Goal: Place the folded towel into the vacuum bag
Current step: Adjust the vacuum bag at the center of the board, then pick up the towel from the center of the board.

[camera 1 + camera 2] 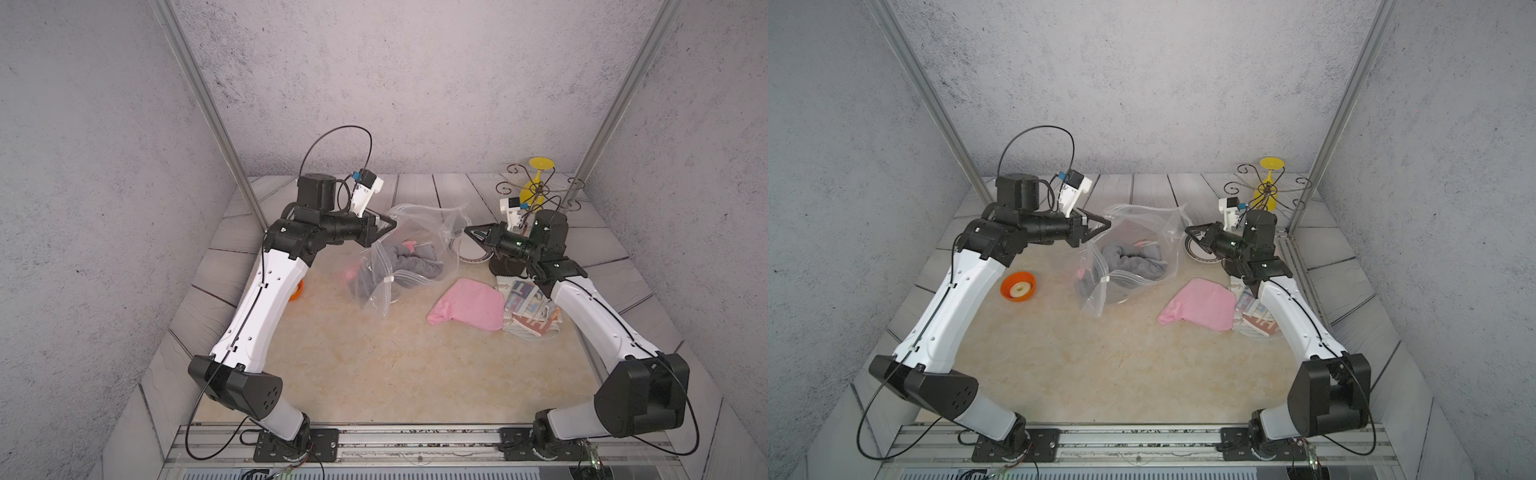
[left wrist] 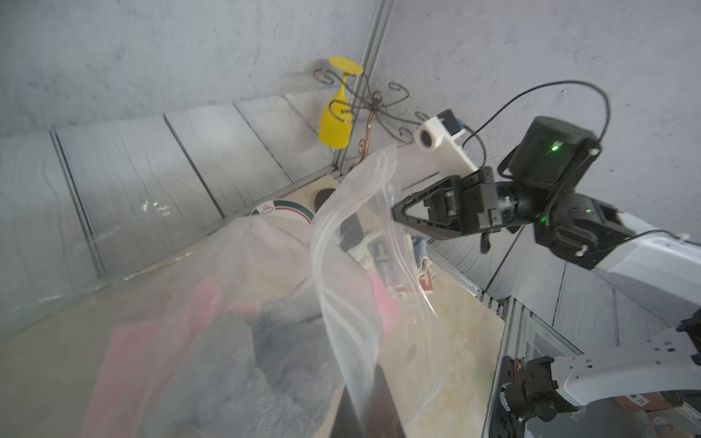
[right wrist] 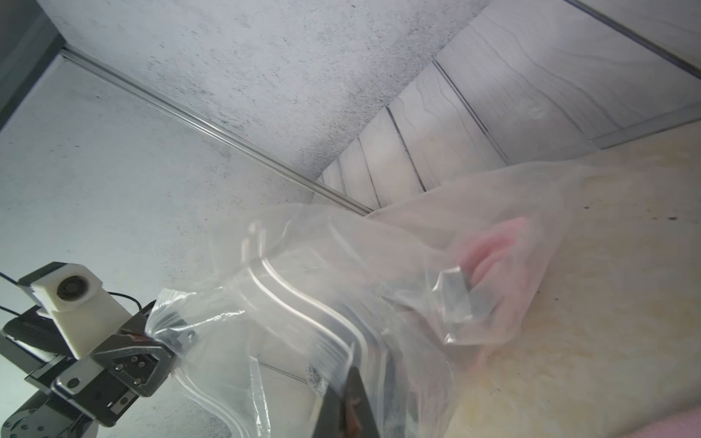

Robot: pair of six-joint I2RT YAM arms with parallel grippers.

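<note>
Desk [image 1: 374,374]: my left hand [image 1: 392,225] and right hand [image 1: 467,231] pinch the bag [image 1: 374,286] mouth apart, gray towel [image 1: 415,262] inside; next, probably a gentle release.

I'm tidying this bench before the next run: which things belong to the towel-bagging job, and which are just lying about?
Part of the job: vacuum bag, pinched at its rim by left gripper and right gripper; grey towel inside it; folded pink towel beside it.

Lying about: orange dish, plate, yellow glass on wire rack, patterned cloth.
</note>
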